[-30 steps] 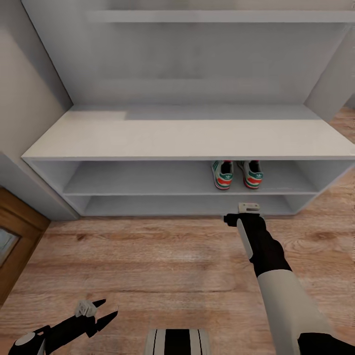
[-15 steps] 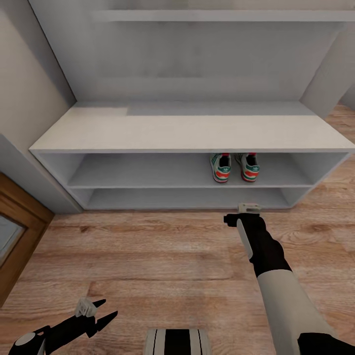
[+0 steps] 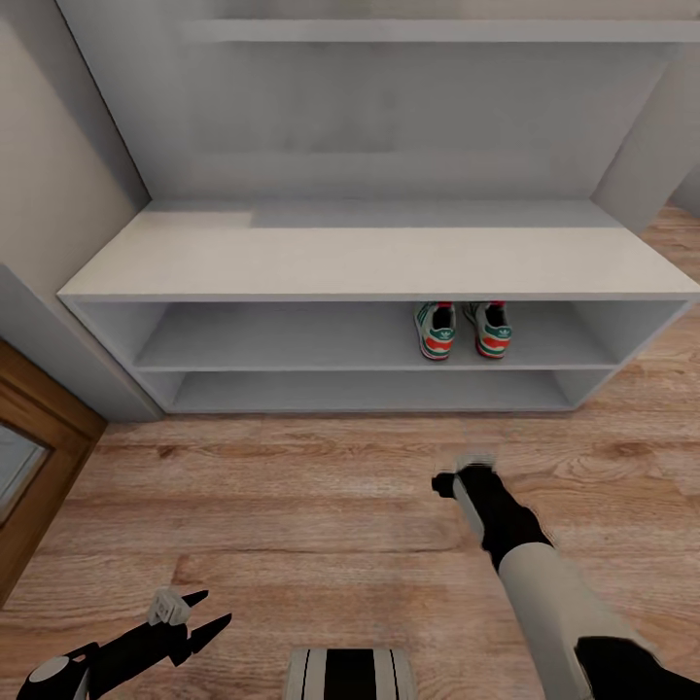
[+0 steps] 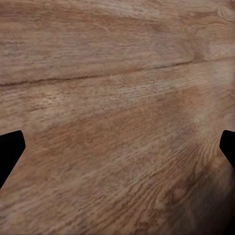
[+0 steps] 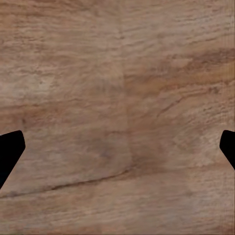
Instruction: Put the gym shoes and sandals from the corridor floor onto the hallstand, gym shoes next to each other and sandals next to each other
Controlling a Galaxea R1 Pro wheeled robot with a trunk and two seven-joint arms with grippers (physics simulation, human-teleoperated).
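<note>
Two gym shoes (image 3: 465, 331) sit side by side on the hallstand's (image 3: 369, 261) upper shelf; left gripper (image 3: 199, 622) and right gripper (image 5: 117, 147) both spread, empty, above the corridor floor (image 3: 292, 506).

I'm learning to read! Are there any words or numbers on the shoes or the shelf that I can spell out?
No words or numbers can be read here.
Gym shoes: each heel has a small white mark, too small and blurred to read.
Hallstand: plain grey, no writing.
Corridor floor: only wood grain, no writing.
</note>
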